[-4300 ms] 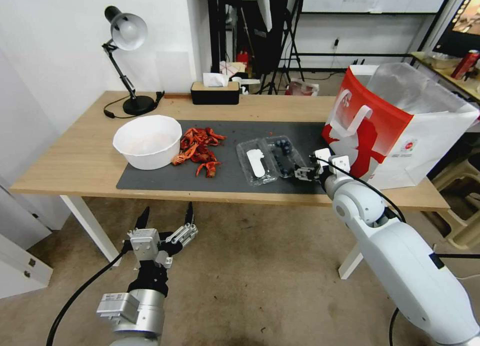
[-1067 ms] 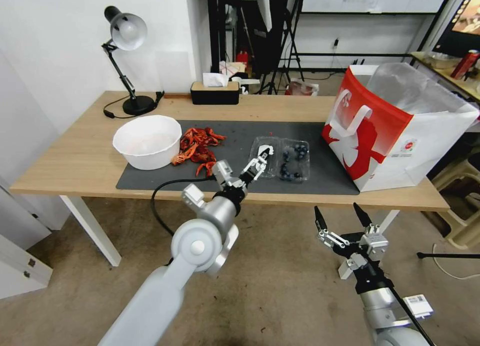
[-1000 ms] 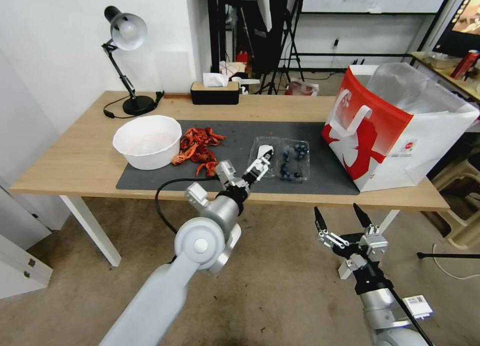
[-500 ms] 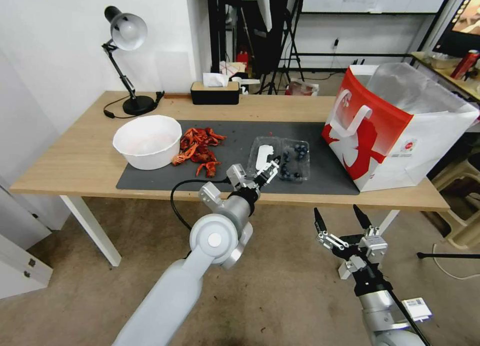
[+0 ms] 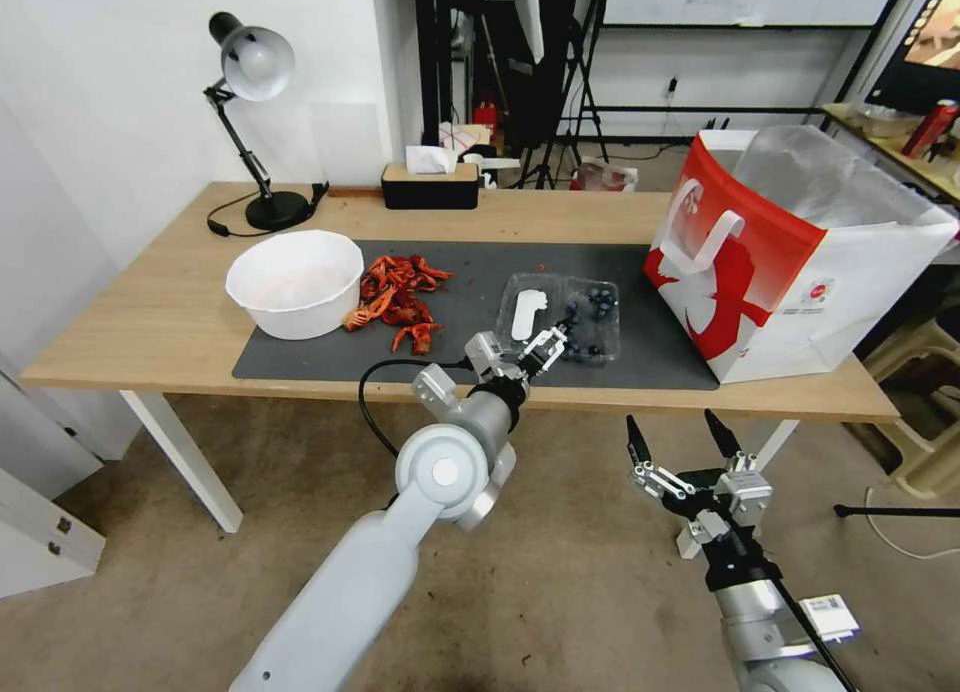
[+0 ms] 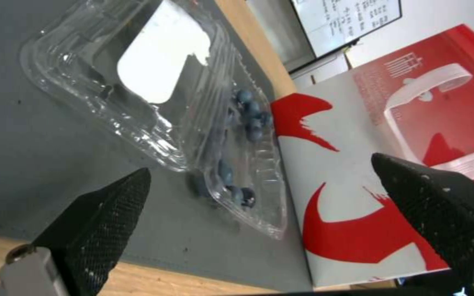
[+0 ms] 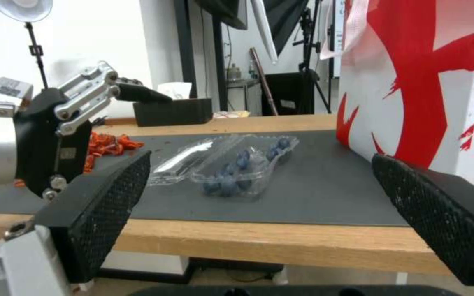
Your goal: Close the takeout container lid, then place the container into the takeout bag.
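Observation:
The container [image 5: 590,320] lies open on the dark mat [image 5: 330,357], with dark blueberries in its tray. The takeout container lid [image 5: 525,310], clear with a white sticker, lies flat to the tray's left. My left gripper [image 5: 548,346] is open at the near end of the container, between lid and tray, with nothing in it. The left wrist view shows the lid [image 6: 154,70], the tray [image 6: 237,164] and the takeout bag [image 6: 391,135] beyond. The red-and-white takeout bag [image 5: 790,252] stands open at the mat's right end. My right gripper [image 5: 680,440] is held open in front of the table, a little above its top's height.
A white bowl [image 5: 295,282] and red crayfish shells [image 5: 398,294] sit on the mat's left. A desk lamp [image 5: 255,122] and a tissue box [image 5: 430,184] stand at the back. The right wrist view shows the container [image 7: 237,164] behind the table's front edge [image 7: 281,238].
My left gripper has slid right along the container's near side, from over the lid toward the tray. Earlier the right arm was at the container; it now is held back in front of the table.

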Controlling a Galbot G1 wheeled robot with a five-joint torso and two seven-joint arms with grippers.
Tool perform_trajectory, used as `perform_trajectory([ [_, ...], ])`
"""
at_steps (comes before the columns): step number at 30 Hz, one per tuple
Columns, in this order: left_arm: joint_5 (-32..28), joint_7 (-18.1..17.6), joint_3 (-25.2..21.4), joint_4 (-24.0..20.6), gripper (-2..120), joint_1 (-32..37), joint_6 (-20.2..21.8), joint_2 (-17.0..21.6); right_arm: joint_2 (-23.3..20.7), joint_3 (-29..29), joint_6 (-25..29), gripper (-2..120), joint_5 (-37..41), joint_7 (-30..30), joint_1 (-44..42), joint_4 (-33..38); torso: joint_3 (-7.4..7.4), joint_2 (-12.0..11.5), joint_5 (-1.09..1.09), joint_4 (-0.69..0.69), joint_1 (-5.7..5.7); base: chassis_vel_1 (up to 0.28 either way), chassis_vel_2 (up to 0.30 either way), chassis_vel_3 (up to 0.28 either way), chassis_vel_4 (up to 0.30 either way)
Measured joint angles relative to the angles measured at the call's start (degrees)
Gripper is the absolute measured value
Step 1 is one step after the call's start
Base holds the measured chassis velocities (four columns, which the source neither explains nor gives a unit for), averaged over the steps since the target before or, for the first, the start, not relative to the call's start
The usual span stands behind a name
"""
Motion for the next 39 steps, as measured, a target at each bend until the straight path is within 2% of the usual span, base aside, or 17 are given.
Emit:
perform_trajectory([
  [15,-1.56,1.07,0.50,2.57,100,-1.40,1.35,1.05,0.28,-0.04,0.10,100,-0.15,-0.08,0.04,-0.39,0.00,0.00,0.00,0.00,0.00,0.000,0.000,0.000,0.000],
  [39,-3.06,2.29,0.45,5.72,100,-3.30,1.19,0.32,0.46,-0.19,-0.18,100,-0.25,0.17,0.68,-1.04,-0.01,0.00,0.00,0.00,-0.02,0.000,0.000,0.000,0.000],
])
